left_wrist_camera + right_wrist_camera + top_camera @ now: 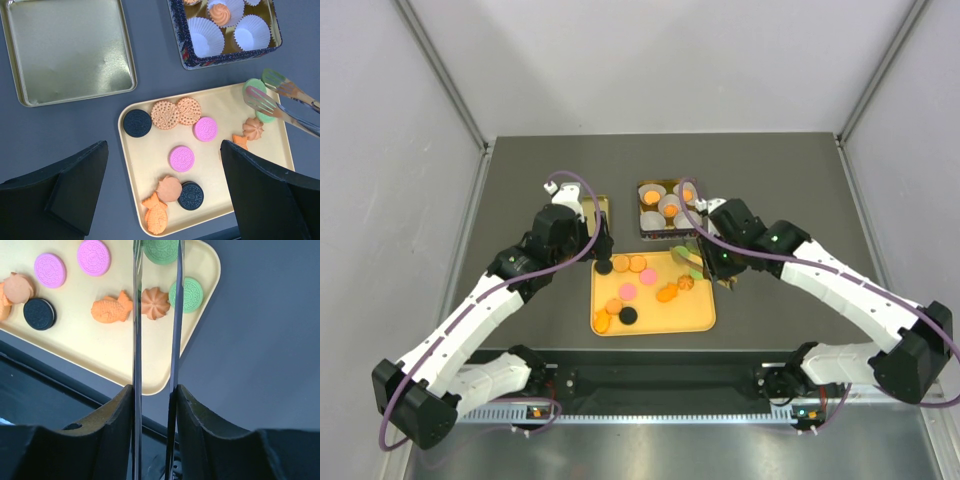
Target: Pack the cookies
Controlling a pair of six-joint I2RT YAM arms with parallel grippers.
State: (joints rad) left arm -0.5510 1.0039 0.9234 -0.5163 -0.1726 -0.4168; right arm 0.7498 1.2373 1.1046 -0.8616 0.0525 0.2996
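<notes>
Cookies lie on a yellow tray (700,318): black (137,123), tan (165,115), pink (181,158) and orange fish-shaped (156,217) ones. My left gripper (164,150) is open and empty, hovering over the tray's left part; it also shows in the top view (603,250). My right gripper (154,387) is shut on metal tongs (136,340). The tong blades straddle an orange swirl cookie (155,302) and reach a green cookie (161,250) near the tray's corner. Whether the tongs grip it I cannot tell. A second green cookie (189,294) lies beside them.
A dark patterned tin (177,35) behind the tray holds white pleated paper cups (206,37), one with an orange swirl cookie (220,12). Its gold lid (70,50) lies upturned to the left. Grey walls enclose the dark table (520,180).
</notes>
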